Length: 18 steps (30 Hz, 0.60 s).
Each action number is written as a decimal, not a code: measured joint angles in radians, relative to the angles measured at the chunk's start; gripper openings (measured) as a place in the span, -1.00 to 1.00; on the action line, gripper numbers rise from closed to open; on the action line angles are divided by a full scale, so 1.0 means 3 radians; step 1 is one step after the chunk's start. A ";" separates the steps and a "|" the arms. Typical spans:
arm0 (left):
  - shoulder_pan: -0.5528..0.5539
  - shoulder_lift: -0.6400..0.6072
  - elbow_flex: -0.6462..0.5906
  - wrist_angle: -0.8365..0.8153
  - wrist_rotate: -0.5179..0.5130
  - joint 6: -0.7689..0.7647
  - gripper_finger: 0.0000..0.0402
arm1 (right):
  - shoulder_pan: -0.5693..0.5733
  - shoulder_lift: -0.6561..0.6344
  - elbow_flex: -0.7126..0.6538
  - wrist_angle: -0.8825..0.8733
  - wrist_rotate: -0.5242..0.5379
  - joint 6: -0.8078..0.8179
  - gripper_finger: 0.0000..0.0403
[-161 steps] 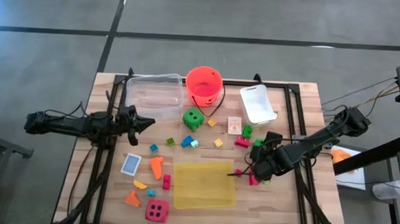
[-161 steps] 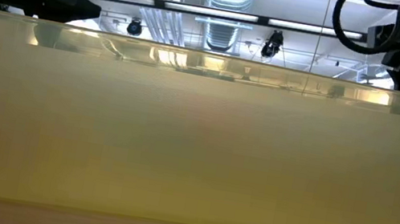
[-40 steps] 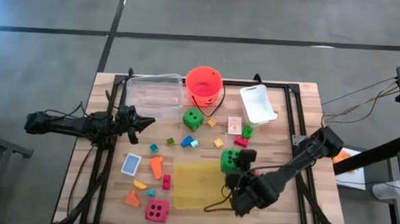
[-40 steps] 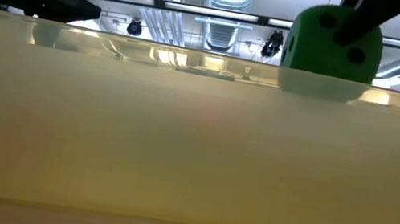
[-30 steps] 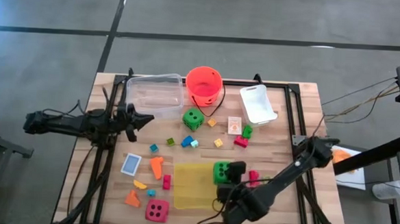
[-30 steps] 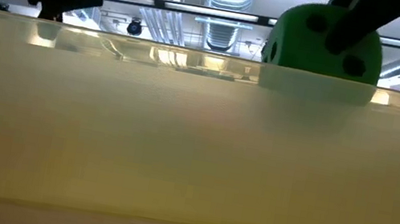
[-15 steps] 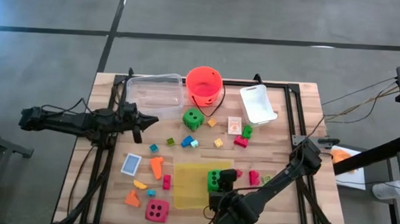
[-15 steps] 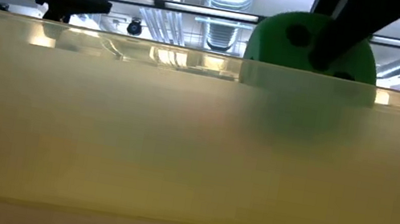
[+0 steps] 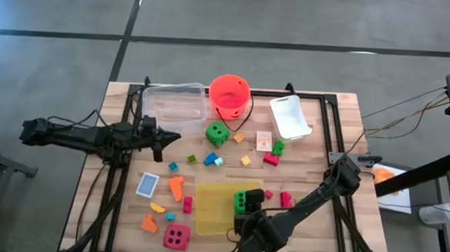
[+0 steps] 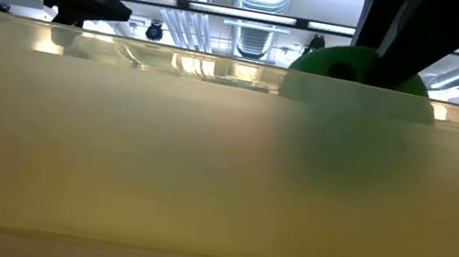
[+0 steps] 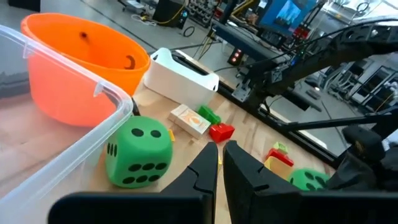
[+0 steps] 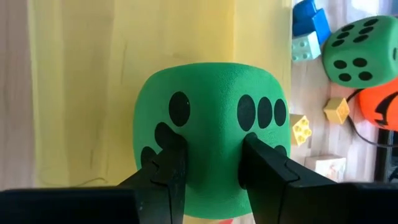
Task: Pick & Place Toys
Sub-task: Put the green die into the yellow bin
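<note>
My right gripper (image 9: 247, 198) is shut on a green foam die (image 9: 240, 202) over the right half of the flat yellow tray (image 9: 209, 210). In the low view the die (image 10: 360, 76) shows partly above the tray's wall (image 10: 160, 154). A second green die (image 9: 217, 134) sits on the table near the orange-red bucket (image 9: 229, 95). The pink die (image 9: 176, 236) lies near the front edge. My left gripper (image 9: 174, 136) hovers shut at the left, pointing toward that second die (image 11: 138, 154). Small coloured bricks and two cards (image 9: 148, 184) (image 9: 263, 140) lie scattered on the table. My right gripper pinches the green die between its two fingers (image 12: 171, 165), on the dotted faces (image 12: 211, 155) nearest the wrist. The foam bulges out around both fingers. They come slanting down from the table's near side. Whether the die's underside touches the tray, I cannot tell.
A clear plastic box (image 9: 174, 104) stands at the far left beside the bucket, and a white tray (image 9: 289, 116) at the far right. Orange and red shapes (image 9: 177, 187) lie left of the yellow tray. A red brick (image 9: 285, 199) lies right of it.
My right gripper has carried the green die toward the table's left and down over the yellow tray, so the die now sits lower behind the tray's wall. My left gripper has edged toward the table's right, still shut.
</note>
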 joint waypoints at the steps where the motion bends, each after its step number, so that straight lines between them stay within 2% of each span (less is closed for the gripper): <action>1: 0.0000 0.0000 0.0001 0.0006 -0.0033 -0.0001 -0.89 | -0.0013 -0.0001 -0.0037 0.0059 0.0001 -0.0001 -0.43; 5: 0.0001 0.0000 0.0001 0.0003 -0.0164 -0.0001 -0.89 | -0.0030 0.0000 -0.0200 0.0263 0.0037 0.0014 -0.45; 10: 0.0001 0.0000 0.0001 -0.0002 -0.0188 -0.0002 -0.89 | -0.0015 -0.0001 -0.0298 0.0303 0.0255 0.0198 -0.47; 18: 0.0001 0.0000 0.0001 -0.0028 -0.0188 0.0011 -0.89 | 0.0019 -0.0001 -0.0309 0.0306 0.0254 0.0261 -0.48</action>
